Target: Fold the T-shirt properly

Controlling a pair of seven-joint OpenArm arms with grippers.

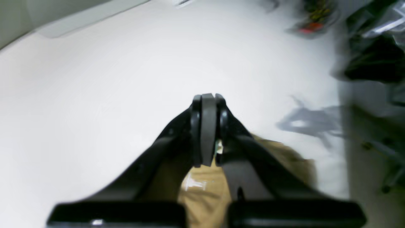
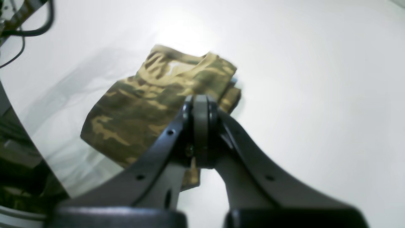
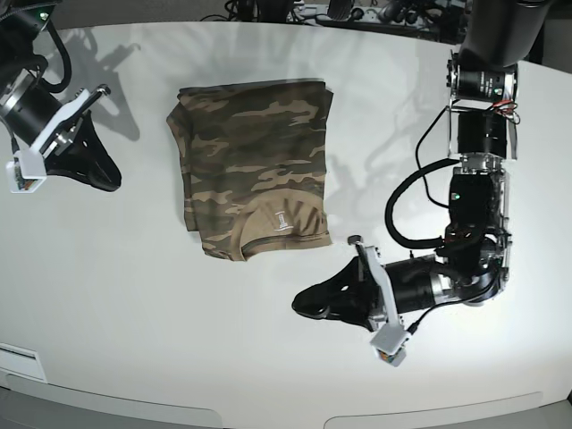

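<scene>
A folded camouflage T-shirt (image 3: 252, 168) lies on a white table (image 3: 179, 322) between two robot arms.

The T-shirt rests flat, tan neck band toward the left gripper (image 3: 300, 306), which moves high above the table, jaws pressed together and empty. The right gripper (image 3: 114, 180), also closed on nothing, is also high up, toward the shirt's opposite side.

blur: left wrist view smeared, clutter (image 1: 373, 53) at right of the left gripper (image 1: 207, 129) unreadable | hidden: T-shirt (image 1: 205, 193) mostly behind those jaws, label print illegible | hidden: shirt's near edge behind the right gripper (image 2: 201, 133) | cut off: right arm (image 3: 27, 98) at base view's left edge
</scene>
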